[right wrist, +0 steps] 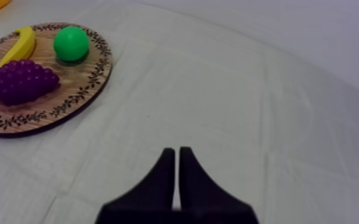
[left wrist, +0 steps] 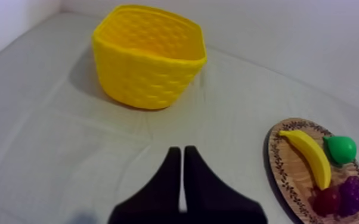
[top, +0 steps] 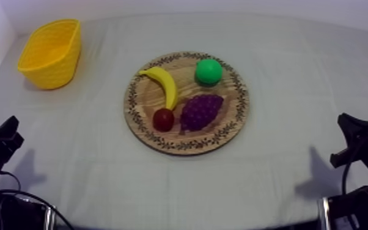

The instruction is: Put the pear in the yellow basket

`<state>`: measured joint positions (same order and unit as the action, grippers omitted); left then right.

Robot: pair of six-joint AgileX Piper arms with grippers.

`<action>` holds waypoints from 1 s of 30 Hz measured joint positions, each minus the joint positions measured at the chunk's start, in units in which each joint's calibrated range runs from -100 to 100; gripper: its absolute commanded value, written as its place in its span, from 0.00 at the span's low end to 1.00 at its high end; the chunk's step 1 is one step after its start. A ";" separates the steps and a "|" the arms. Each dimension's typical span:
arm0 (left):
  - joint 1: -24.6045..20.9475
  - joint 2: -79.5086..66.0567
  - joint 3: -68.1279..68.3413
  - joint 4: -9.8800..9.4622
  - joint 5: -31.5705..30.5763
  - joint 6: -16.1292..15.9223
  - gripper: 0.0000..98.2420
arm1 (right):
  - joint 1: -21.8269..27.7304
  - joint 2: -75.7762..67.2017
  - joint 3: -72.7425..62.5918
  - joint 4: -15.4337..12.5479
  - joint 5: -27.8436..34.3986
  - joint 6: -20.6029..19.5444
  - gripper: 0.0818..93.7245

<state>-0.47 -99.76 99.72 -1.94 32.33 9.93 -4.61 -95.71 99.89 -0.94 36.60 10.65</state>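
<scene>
As nothing is grasped yet, counter [top: 296, 55] carries wooden board [top: 147, 105] | yellow basket [top: 55, 70] well apart, beyond board's left | pear [top: 208, 71] on board's far side | left end effector [left wrist: 179, 149], right end effector [right wrist: 176, 150] closed, empty | risk: round pear may slip when pinched.

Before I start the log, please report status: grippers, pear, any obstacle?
Left gripper and right gripper low at their sides, jaws shut on nothing. Pear on wooden board, untouched, apart from banana and grapes. Nothing between board and yellow basket.
</scene>
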 measured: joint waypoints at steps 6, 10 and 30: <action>0.00 0.06 0.00 0.01 0.00 -0.03 0.00 | 0.00 0.00 0.00 0.00 0.00 0.05 0.00; 0.00 0.06 0.00 0.01 0.00 0.03 0.00 | 0.00 0.00 0.00 0.00 0.00 0.05 0.00; 4.60 3.04 -2.16 4.85 4.52 -10.25 0.00 | 0.00 0.00 0.00 0.00 0.00 0.01 0.00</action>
<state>4.14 -96.72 97.57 2.91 36.85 -0.32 -4.61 -95.71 99.89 -0.94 36.60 10.66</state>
